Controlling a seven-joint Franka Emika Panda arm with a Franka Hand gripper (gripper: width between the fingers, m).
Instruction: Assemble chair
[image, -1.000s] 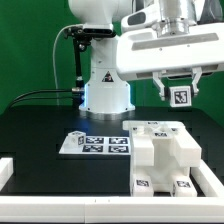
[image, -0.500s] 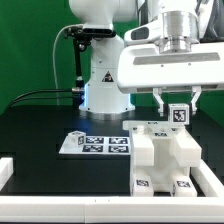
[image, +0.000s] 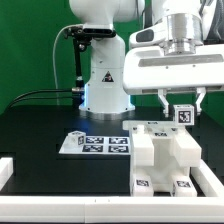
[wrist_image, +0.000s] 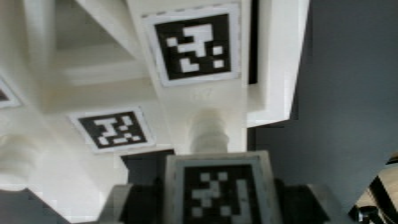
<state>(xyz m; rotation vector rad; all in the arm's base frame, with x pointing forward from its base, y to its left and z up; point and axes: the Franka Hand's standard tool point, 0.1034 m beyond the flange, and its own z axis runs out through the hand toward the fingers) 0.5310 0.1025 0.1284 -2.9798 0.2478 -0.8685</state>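
white tagged part (image: 183, 115) pinched in gripper (image: 182, 104) above half-built chair (image: 160, 155); could jam or skew if lowered off line, shoving the assembly.

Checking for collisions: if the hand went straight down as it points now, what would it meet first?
Probably the chair: the tagged part held in the hand would touch its top first, though depth is unclear.

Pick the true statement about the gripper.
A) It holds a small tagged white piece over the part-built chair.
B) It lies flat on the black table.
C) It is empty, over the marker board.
A: the gripper has a small tagged white piece between its fingers, over the part-built chair, not over the marker board.
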